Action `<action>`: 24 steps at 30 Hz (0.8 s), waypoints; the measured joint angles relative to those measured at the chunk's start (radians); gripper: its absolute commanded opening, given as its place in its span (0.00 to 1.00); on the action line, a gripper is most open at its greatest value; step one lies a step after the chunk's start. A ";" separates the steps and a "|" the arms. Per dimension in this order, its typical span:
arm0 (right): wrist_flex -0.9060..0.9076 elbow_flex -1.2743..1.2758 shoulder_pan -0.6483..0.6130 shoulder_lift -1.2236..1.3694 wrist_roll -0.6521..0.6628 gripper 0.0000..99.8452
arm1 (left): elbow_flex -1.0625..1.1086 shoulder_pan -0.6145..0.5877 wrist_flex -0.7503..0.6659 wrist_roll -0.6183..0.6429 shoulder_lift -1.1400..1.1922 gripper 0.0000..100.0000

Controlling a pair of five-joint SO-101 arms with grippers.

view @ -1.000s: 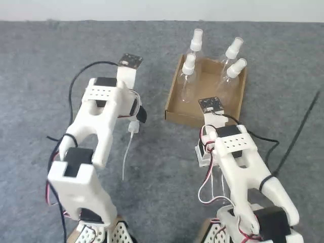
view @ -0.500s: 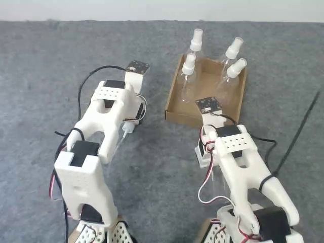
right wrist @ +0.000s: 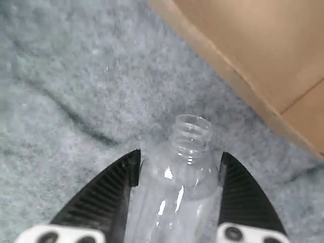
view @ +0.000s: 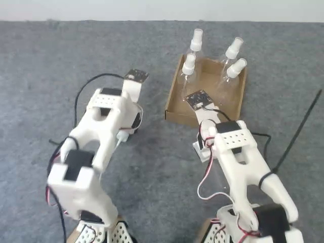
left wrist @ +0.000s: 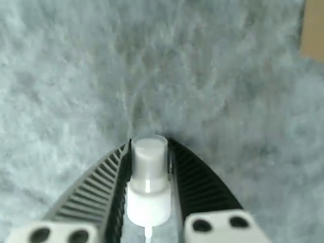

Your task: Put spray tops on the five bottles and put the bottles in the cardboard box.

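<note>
Left gripper [left wrist: 148,144] grips one spray top [left wrist: 148,187]; right gripper [right wrist: 180,155] grips one uncapped bottle [right wrist: 178,197].
The bottle is just near of the box [view: 181,117], and the top is over the mat [view: 40,76] to its left. Four capped bottles [view: 188,68] stand in the box, far right.

A grey carpet [view: 40,76] with a short, fuzzy pile covers the whole table. Along its far edge runs a pale, plain strip [view: 152,10]. At the right of the high view a thin black cord [view: 299,126] crosses the carpet slantwise in a straight line.
</note>
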 measured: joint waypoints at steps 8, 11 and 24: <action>0.009 -0.021 -0.071 0.087 0.002 0.31 | 0.250 0.000 -0.081 -0.032 -0.190 0.14; 0.025 -0.021 -0.066 0.087 0.002 0.31 | 0.298 -0.008 -0.146 -0.040 -0.207 0.15; 0.038 -0.023 -0.077 0.087 0.011 0.33 | 0.299 -0.008 -0.167 -0.055 -0.213 0.11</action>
